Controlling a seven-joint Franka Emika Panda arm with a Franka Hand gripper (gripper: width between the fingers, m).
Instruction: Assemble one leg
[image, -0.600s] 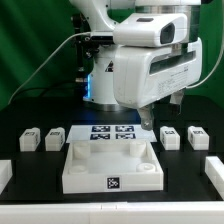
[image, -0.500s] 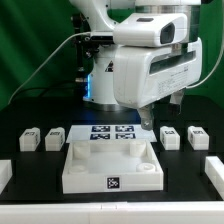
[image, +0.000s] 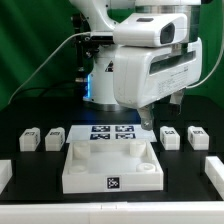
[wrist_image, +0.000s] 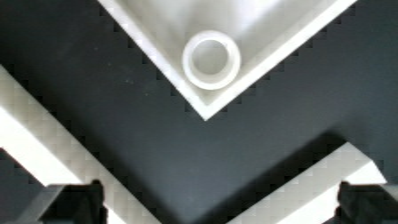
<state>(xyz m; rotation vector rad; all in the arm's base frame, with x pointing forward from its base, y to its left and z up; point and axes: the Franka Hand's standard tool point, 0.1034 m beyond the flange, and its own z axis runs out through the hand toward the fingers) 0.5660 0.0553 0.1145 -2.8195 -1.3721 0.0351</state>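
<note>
Four small white legs with code tags stand on the black table: two at the exterior view's left (image: 31, 137) (image: 53, 139) and two at its right (image: 170, 137) (image: 196, 135). My gripper (image: 160, 112) hangs above the table off the front right corner of the large white tray-like piece (image: 110, 165), above and just left of the right-hand pair. It is open and holds nothing. In the wrist view the fingertips (wrist_image: 63, 205) stand wide apart with black table and parts of two white bands between them (wrist_image: 214, 210). A corner of the tray-like piece with a round hole (wrist_image: 210, 58) lies ahead of them. No leg shows in the wrist view.
The marker board (image: 112, 133) lies behind the tray-like piece. White bars lie at the table's left edge (image: 5, 175) and right edge (image: 212, 168). The robot base and cables stand at the back. Two white diagonal bands (wrist_image: 36, 130) cross the wrist view.
</note>
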